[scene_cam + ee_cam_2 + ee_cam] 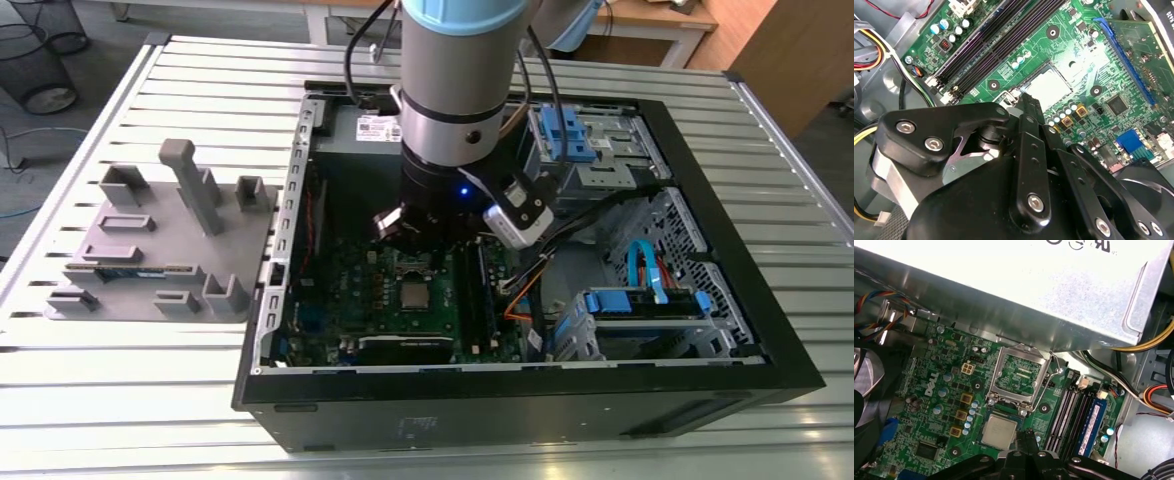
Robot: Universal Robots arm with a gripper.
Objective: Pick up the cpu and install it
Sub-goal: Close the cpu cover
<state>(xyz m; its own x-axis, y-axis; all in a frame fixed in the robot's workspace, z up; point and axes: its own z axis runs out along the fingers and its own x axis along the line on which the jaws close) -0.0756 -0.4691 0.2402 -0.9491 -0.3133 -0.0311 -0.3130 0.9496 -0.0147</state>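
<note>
Exterior view: the arm (454,100) reaches straight down into the open computer case (534,410), which lies on its side on the slatted table (200,430). To the exterior view's left of the case, close up to its wall, stands a grey parts fixture (254,255).

The cpu (415,295) lies flat and square in its socket on the green motherboard (360,300), near the middle of the case floor. In the first wrist view the cpu (999,431) shows its silvery top with a thin pale rim all round. The socket's metal retention frame (1020,371) is hinged open on its far side, toward the grey power supply (1029,290), whose lower edge overhangs that end of the board. The memory slots (1066,415) run alongside the socket, close to its edge.

The pincer (1028,436) hangs just above the board with its tips pressed together and nothing between them. They sit at the cpu's edge on the memory-slot side; whether they touch it cannot be told. In the second wrist view the pincer (1030,102) again stands beside the bright cpu (1049,87). The space directly over the chip is open.
</note>
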